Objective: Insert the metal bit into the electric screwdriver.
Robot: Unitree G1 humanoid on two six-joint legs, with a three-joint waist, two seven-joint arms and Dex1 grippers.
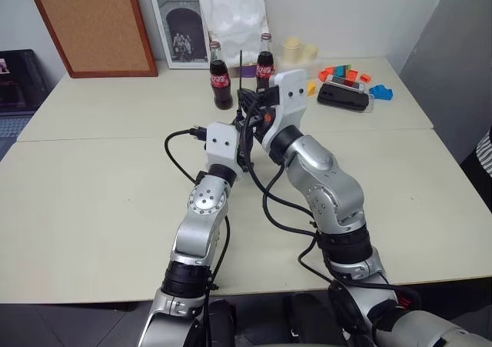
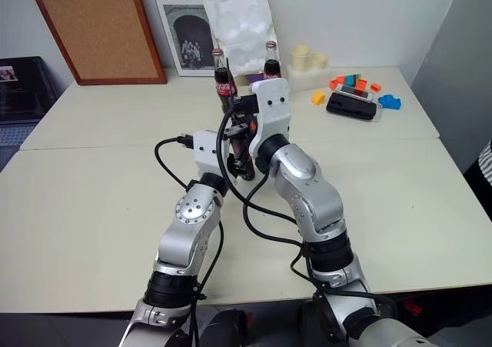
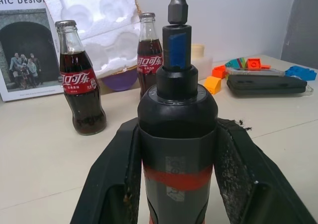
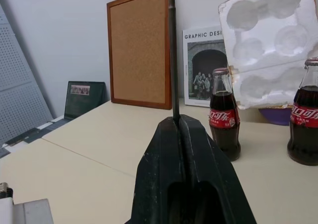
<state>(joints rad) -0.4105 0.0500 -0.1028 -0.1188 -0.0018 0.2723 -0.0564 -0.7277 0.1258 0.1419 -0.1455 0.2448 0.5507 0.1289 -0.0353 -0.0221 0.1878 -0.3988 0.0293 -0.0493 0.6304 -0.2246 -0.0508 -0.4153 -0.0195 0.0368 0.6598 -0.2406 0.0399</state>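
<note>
Left fingers (image 3: pixel 124 184) clamp red-banded electric screwdriver (image 3: pixel 176 134); right fingers (image 4: pixel 164 169) pinch thin dark metal bit (image 4: pixel 172 60), upright.

Head cams look down over table (image 1: pixel 92 208); wrist cams sit close, both facing cola bottles (image 3: pixel 82 92).

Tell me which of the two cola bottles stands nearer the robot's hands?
The cola bottle on the robot's left, standing forward on the table. The other cola bottle stands farther back, by the white foam sheet.
</note>
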